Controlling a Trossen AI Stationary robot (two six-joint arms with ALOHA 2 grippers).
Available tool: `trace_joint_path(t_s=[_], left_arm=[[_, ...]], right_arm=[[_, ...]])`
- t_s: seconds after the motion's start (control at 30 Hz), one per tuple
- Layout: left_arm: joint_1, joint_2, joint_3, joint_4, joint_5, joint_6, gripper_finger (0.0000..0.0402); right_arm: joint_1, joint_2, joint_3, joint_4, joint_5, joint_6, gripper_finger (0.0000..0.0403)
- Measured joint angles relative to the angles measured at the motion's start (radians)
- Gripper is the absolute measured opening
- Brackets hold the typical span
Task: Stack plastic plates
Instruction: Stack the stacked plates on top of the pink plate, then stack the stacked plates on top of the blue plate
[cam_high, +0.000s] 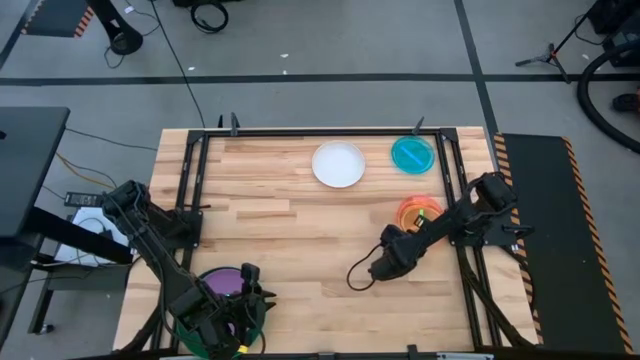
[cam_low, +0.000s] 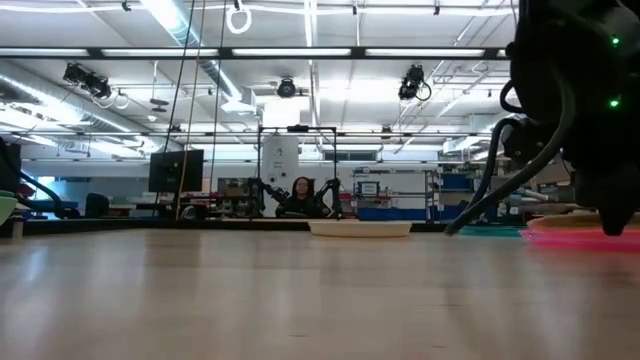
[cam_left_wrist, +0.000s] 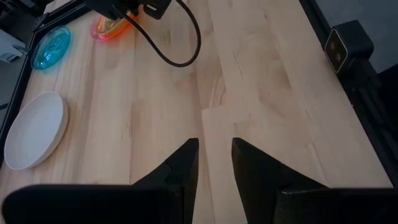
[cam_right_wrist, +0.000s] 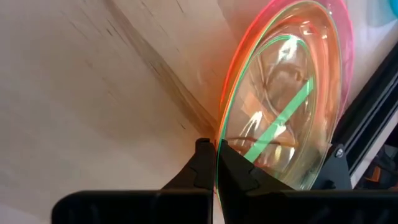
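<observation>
The right gripper (cam_right_wrist: 216, 163) is clamped on the rim of a translucent lime round plastic plate (cam_right_wrist: 273, 118), tilted over the orange-pink stack (cam_high: 418, 211) at four o'clock, presumably for stacking. The left gripper (cam_left_wrist: 214, 155) is held slightly open, empty, at seven o'clock.

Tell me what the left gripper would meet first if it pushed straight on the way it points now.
Probably nothing close: the left gripper, slightly open, faces bare table. Farther on, its line seems to reach the right arm's looping black cable, though depth is unclear. The white plate sits off to one side.
</observation>
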Motion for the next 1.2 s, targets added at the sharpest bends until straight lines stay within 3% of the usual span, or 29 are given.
trace_joint_path(t_s=[0.37,0.63,0.93,1.2], left_arm=[[0.000,0.000,0.000,0.002,0.000,0.001,0.0105],[0.000,-0.001,0.000,0.001,0.000,0.002,0.0105],[0.000,-0.001,0.000,0.002,0.000,0.009,0.0105],[0.000,-0.001,-0.001,0.002,0.000,0.009,0.0105]], right_arm=[[0.014,0.000,0.000,0.018,0.110,0.042,0.0071],[0.015,0.000,0.001,0.019,0.043,-0.001,0.0120],[0.014,0.000,-0.012,0.025,0.012,-0.011,0.0126],[-0.027,0.001,-0.121,0.070,0.006,0.001,0.0126]])
